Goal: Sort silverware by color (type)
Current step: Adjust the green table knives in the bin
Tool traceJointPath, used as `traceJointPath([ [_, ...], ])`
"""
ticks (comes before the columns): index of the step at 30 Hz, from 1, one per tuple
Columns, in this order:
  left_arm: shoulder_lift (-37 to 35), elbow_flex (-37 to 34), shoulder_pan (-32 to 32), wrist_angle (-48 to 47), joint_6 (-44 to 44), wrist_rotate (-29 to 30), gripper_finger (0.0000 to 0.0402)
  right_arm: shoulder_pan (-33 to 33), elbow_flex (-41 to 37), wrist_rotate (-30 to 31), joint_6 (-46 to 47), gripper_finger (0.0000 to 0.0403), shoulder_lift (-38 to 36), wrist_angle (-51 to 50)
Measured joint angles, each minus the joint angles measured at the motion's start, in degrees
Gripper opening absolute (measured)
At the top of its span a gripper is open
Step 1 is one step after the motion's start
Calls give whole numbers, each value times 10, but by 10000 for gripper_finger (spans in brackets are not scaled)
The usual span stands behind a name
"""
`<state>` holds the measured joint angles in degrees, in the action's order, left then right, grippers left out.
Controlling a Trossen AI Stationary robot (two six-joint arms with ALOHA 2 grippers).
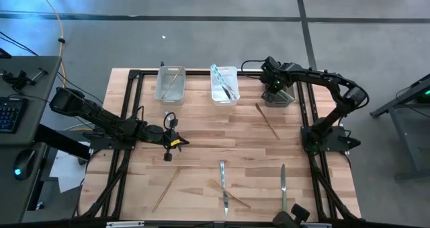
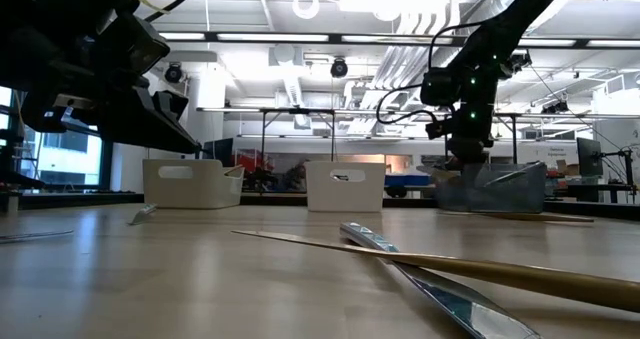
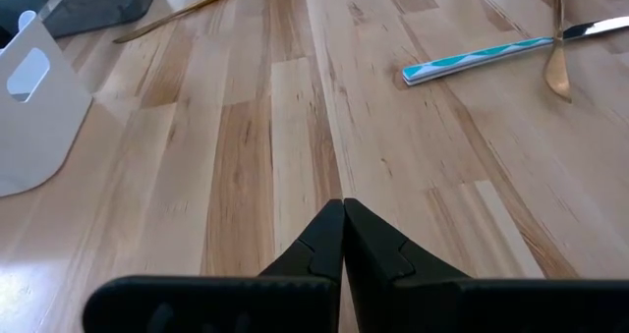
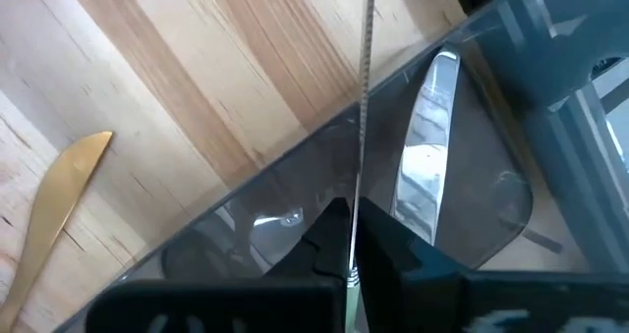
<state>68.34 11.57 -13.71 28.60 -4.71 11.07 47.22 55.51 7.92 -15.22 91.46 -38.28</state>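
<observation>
The right tool (image 1: pixel 275 87) hangs over the dark bin (image 1: pixel 278 97) at the far right of the tabletop (image 1: pixel 201 140), fingers pinched together; in the right wrist view a thin metal strip (image 4: pixel 366 97) runs up from between the closed fingers, though whether they pinch it I cannot tell. Down in that dark bin lies a silvery piece (image 4: pixel 425 146), flat on the bottom. Just outside the bin a gold knife (image 1: pixel 267 120) lies on the wood, angled toward the near edge. Over on the left, the left tool (image 1: pixel 176 142) hovers low above bare boards, fingers fully together, nothing between them. The middle white bin (image 1: pixel 224 85) holds teal-handled pieces (image 1: pixel 222 80), while the left white bin (image 1: pixel 170 84) has a gold piece (image 1: pixel 173 77) leaning inside. Nearer the front edge, a long gold piece (image 1: pixel 165 189) lies at a slant on the left, a teal-handled knife (image 1: pixel 224 184) lies centre with a gold spoon (image 1: pixel 230 193) crossing it, and a silvery knife (image 1: pixel 283 185) sits well apart to the right. In the left wrist view that teal-striped handle and the gold spoon crossing it show clearly beyond the shut fingers.
</observation>
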Motion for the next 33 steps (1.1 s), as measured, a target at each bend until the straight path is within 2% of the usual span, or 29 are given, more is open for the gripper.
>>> traceJointPath([
  [12,0,0,0,0,0,0,0,-1,0,-3,34,0,-8,2],
  [29,0,0,0,1,0,0,0,-16,1,-6,80,0,-163,5],
  [33,0,0,1,1,-8,0,0,-15,46,-6,137,0,-179,-43],
])
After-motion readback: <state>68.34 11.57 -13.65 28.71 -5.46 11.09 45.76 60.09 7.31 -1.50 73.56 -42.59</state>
